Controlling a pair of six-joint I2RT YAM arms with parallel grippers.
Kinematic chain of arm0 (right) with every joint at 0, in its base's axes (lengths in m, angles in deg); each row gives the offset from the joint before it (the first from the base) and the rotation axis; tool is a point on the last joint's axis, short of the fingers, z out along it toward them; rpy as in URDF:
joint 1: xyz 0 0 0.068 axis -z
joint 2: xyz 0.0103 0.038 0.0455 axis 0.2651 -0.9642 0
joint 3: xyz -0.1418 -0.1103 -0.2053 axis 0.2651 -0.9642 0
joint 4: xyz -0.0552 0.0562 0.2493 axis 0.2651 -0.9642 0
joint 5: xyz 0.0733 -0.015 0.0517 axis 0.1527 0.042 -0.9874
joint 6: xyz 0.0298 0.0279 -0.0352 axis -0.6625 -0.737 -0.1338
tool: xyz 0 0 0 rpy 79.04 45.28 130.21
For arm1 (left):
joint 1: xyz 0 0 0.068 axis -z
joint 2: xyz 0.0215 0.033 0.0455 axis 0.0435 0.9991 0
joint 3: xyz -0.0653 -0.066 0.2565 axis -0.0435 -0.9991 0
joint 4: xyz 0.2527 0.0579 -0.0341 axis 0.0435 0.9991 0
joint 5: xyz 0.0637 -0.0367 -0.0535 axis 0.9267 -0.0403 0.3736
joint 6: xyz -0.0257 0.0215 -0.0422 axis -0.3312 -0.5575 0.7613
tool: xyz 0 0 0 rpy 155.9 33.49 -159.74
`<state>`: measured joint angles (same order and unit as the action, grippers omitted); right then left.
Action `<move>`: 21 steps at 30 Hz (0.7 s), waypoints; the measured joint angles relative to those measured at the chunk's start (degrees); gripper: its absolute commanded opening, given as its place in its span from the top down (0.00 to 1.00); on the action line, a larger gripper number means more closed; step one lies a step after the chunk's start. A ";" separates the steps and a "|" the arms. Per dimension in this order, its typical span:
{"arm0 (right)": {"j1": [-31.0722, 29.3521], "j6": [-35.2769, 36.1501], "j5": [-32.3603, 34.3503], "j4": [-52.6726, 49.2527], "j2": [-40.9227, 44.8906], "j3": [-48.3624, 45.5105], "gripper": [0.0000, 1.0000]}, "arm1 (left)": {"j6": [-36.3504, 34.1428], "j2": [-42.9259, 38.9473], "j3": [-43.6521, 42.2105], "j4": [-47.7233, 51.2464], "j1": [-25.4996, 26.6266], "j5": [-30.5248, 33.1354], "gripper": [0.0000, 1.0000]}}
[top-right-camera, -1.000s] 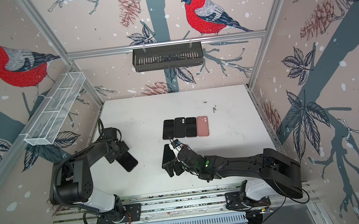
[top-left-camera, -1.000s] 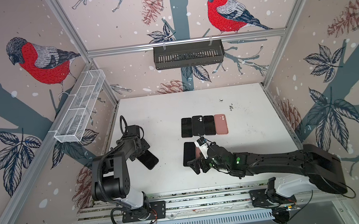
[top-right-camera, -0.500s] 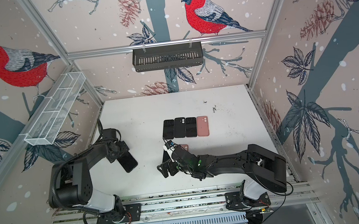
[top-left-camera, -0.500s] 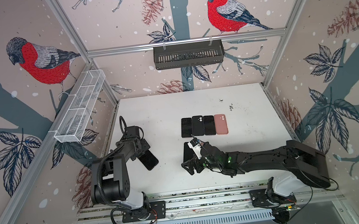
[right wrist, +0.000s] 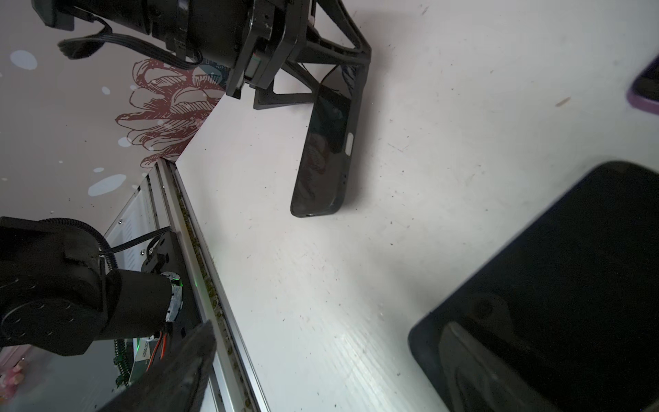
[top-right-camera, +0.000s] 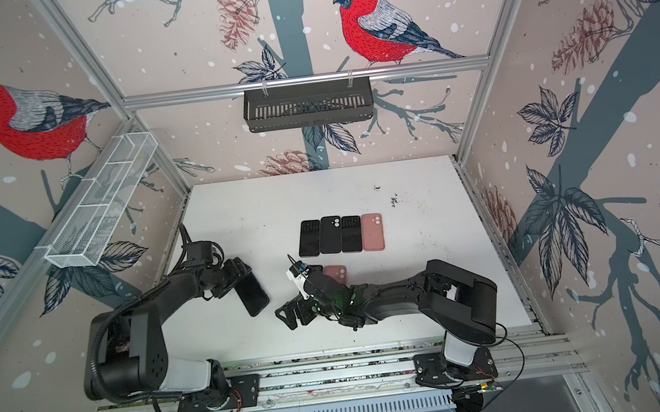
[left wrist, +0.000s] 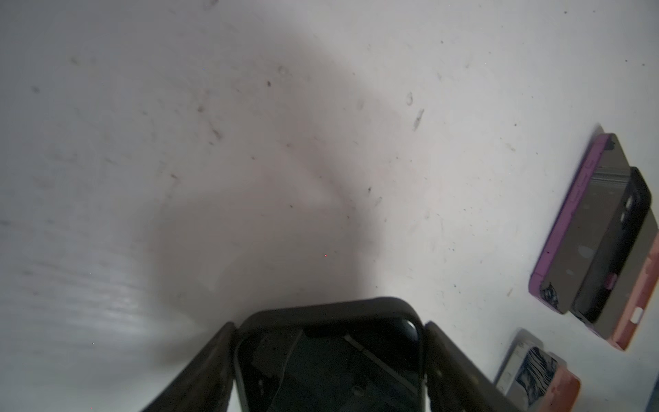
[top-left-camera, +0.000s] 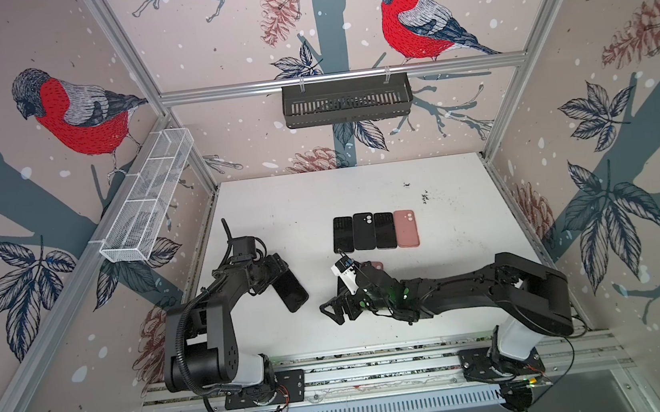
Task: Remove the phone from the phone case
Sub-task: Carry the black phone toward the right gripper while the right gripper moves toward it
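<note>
A black phone in its black phone case [top-left-camera: 290, 289] [top-right-camera: 252, 294] is held tilted at the left of the white table. My left gripper [top-left-camera: 276, 274] [top-right-camera: 240, 279] is shut on its upper end. In the left wrist view the cased phone [left wrist: 330, 356] fills the gap between both fingers. The right wrist view shows its lower end [right wrist: 315, 199] down at the table. My right gripper [top-left-camera: 337, 310] [top-right-camera: 291, 313] [right wrist: 328, 374] stands open and empty, low over the table to the right of the phone and apart from it.
A second black slab [right wrist: 570, 278] lies flat beside my right fingers. A pink case [top-left-camera: 375, 266] lies behind my right wrist. A row of phones and cases [top-left-camera: 375, 230] sits mid-table. The front rail [right wrist: 199, 249] is close to my right gripper.
My right arm has swung left, carrying its open gripper across the black slab. The left gripper and its phone have moved a little to the right.
</note>
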<state>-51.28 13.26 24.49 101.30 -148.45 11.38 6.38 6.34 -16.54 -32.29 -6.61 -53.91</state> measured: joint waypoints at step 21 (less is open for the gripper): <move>2.58 0.02 -6.21 4.07 -11.02 6.34 0.24 | 0.35 -8.87 -2.67 -0.28 7.54 -8.37 0.57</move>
<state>-48.70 13.29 18.28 105.37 -159.47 17.72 6.73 -2.53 -19.21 -32.57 0.93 -62.28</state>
